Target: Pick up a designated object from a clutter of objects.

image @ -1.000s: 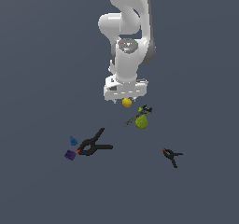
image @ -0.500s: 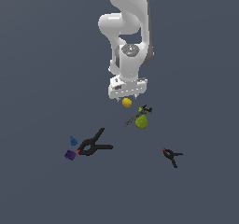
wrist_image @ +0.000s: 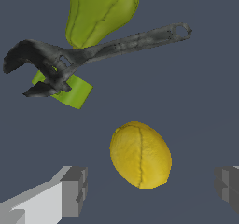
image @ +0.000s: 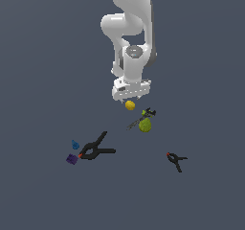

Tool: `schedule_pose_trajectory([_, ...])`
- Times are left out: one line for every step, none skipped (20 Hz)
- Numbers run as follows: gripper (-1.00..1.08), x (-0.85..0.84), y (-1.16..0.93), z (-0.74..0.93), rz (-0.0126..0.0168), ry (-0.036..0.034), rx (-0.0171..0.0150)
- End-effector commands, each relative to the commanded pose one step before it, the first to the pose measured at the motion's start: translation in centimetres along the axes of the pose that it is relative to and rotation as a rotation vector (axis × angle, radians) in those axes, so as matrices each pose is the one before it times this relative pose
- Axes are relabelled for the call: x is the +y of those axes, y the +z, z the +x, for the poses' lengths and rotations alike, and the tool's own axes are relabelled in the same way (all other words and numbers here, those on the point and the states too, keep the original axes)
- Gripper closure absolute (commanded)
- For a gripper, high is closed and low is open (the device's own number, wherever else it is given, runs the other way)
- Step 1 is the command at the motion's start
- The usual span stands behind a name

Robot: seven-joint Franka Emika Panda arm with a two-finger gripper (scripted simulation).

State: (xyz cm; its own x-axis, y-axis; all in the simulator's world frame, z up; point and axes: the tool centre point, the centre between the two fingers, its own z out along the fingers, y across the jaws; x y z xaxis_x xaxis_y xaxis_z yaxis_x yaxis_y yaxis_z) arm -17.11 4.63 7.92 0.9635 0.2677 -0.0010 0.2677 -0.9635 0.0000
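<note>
The arm has turned its wrist a little since a moment ago, and the gripper (image: 130,97) sits about where it was, just above the yellow lemon (image: 130,105). The small things on the floor have not moved.

In the exterior view the gripper's fingers are too small to make out, and the lemon shows whole just below the white hand. In the wrist view only the ends of the two fingers (wrist_image: 73,191) show, and both are cut off at the edge of the picture. They stand wide apart, one on each side of the lemon (wrist_image: 140,154), and neither one touches it. The gripper holds nothing.

The arm comes down from the far side and points its hand straight down.

The lemon lies on the gray floor. Just beside it, toward the exterior view's right and nearer, is the green pear (image: 145,125). A thin dark wrench (wrist_image: 88,54) lies across the pear's narrow end, with a little green block (wrist_image: 68,90) under its jaw. In the exterior view the wrench is hard to make out.

A big black clamp (image: 95,149) lies well off to the exterior view's left and nearer. A blue piece (image: 75,144) and a purple cube (image: 72,159) sit by its red tip. A small black clamp (image: 176,160) lies alone to the exterior view's right.
</note>
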Motion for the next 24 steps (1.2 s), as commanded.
schedule_pose_trajectory([-0.92,0.0,0.062,0.002,-0.00006,-0.00002,0.00028])
schedule_pose_trajectory([-0.92,-0.002,0.094,-0.007,0.0,0.0,0.0])
schedule_pose_trajectory([-0.92,-0.003,0.131,-0.01,0.0,0.0,0.0])
schedule_pose_trajectory([-0.92,-0.003,0.167,-0.011,0.0,0.0,0.0])
schedule_pose_trajectory([-0.92,-0.003,0.203,-0.012,0.0,0.0,0.0])
schedule_pose_trajectory([-0.92,-0.01,0.235,-0.012,0.00037,-0.00028,0.00017])
schedule_pose_trajectory([-0.92,-0.002,0.275,-0.013,0.0,0.0,0.0])
schedule_pose_trajectory([-0.92,-0.002,0.31,-0.013,0.0,0.0,0.0])
schedule_pose_trajectory([-0.92,-0.001,0.345,-0.014,0.0,0.0,0.0])
schedule_pose_trajectory([-0.92,-0.015,0.371,-0.013,0.00011,-0.00041,0.00023])
schedule_pose_trajectory([-0.92,0.0,0.413,-0.015,0.0,0.0,0.0])
schedule_pose_trajectory([-0.92,0.001,0.407,-0.014,0.0,0.0,0.0])
schedule_pose_trajectory([-0.92,0.002,0.369,-0.012,0.0,0.0,0.0])
schedule_pose_trajectory([-0.92,0.002,0.332,-0.01,0.0,0.0,0.0])
schedule_pose_trajectory([-0.92,-0.02,0.285,-0.004,-0.00026,-0.00059,0.00024])
schedule_pose_trajectory([-0.92,0.003,0.259,-0.003,0.0,0.0,0.0])
schedule_pose_trajectory([-0.92,0.003,0.222,0.0,0.0,0.0,0.0])
schedule_pose_trajectory([-0.92,0.003,0.185,0.004,0.0,0.0,0.0])
schedule_pose_trajectory([-0.92,0.003,0.149,0.008,0.0,0.0,0.0])
schedule_pose_trajectory([-0.92,0.002,0.113,0.011,0.0,0.0,0.0])
schedule_pose_trajectory([-0.92,0.002,0.078,0.012,0.0,0.0,0.0])
schedule_pose_trajectory([-0.92,0.001,0.045,0.011,0.0,0.0,0.0])
schedule_pose_trajectory([-0.92,0.0,0.014,0.004,0.0,0.0,0.0])
schedule_pose_trajectory([1.08,0.0,0.0,0.0,0.0,0.0,0.0])
